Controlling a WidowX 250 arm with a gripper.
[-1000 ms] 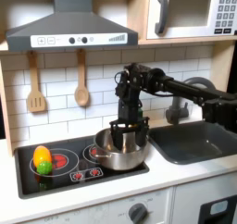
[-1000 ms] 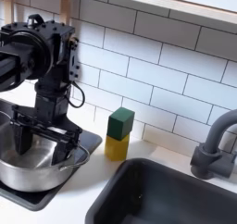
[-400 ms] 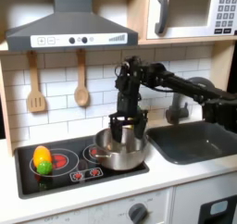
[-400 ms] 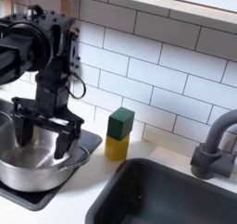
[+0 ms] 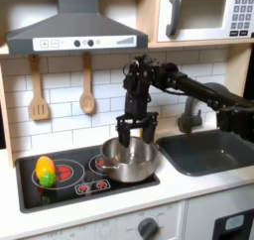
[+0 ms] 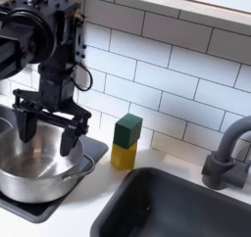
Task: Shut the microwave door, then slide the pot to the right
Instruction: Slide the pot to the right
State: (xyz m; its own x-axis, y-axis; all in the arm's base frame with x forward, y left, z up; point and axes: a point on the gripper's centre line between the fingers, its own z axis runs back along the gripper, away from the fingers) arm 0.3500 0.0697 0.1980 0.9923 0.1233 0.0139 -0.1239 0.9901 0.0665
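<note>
- Your hand (image 5: pixel 136 131) hung open, fingers spread just above the pot (image 5: pixel 130 161).
- The pot sat on the stove's right burner, left of the sink (image 5: pixel 210 151).
- Pushing high risked tipping it.

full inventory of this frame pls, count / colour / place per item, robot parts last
pot: 1, shiny steel, on the stovetop's right burner
microwave door: 1, white frame, dark window, grey handle, shut, top right of the first exterior view
keypad panel: 1, grey, right of the door
range hood: 1, grey, above the stove
wooden utensils: 2, tan, hanging on the tile wall
stovetop: 1, black, red burner rings
toy fruit: 2, yellow-orange and green, left burner
sink: 1, dark grey, right of the stove
faucet: 1, grey, behind the sink
blocks: 2, green over yellow, by the wall
end effector: 1, black, open, above the pot
</note>
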